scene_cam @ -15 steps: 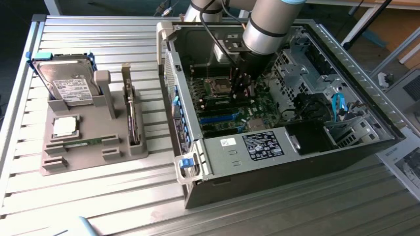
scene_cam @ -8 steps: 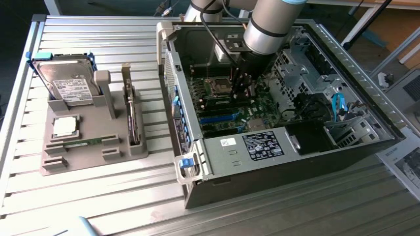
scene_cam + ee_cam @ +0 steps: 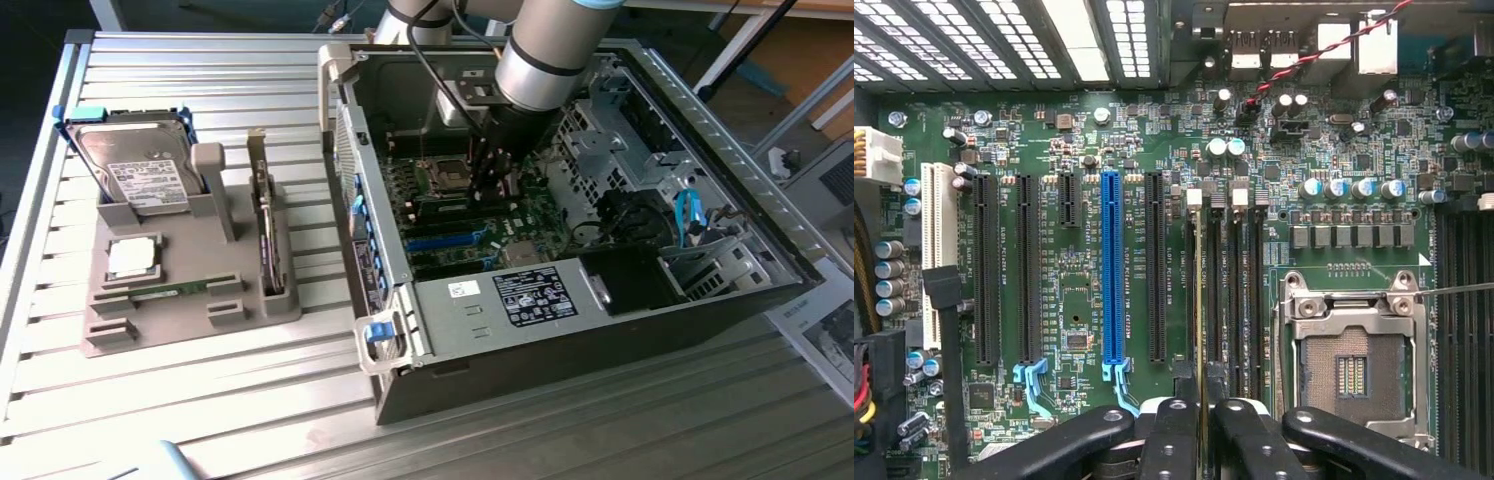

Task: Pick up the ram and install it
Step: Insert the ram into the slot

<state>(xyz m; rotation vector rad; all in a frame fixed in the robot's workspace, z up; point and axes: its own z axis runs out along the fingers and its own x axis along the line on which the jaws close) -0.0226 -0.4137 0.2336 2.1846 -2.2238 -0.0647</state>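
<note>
Ram [image 3: 1201,300] seen edge-on as a long, thin, narrow strip, grasped by the clenched pincer [image 3: 1201,425], held upright over the memory slots [image 3: 1240,290], just beside the processor socket [image 3: 1351,365]

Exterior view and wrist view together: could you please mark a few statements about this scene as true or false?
1. The end effector is inside the open computer case. True.
2. It grips the ram edge-on over the memory slots. True.
3. The hard drive lies inside the case. False: it stands in the grey holder outside it.
4. The processor chip sits in the motherboard socket. False: it rests in the holder; the socket is empty.
</note>
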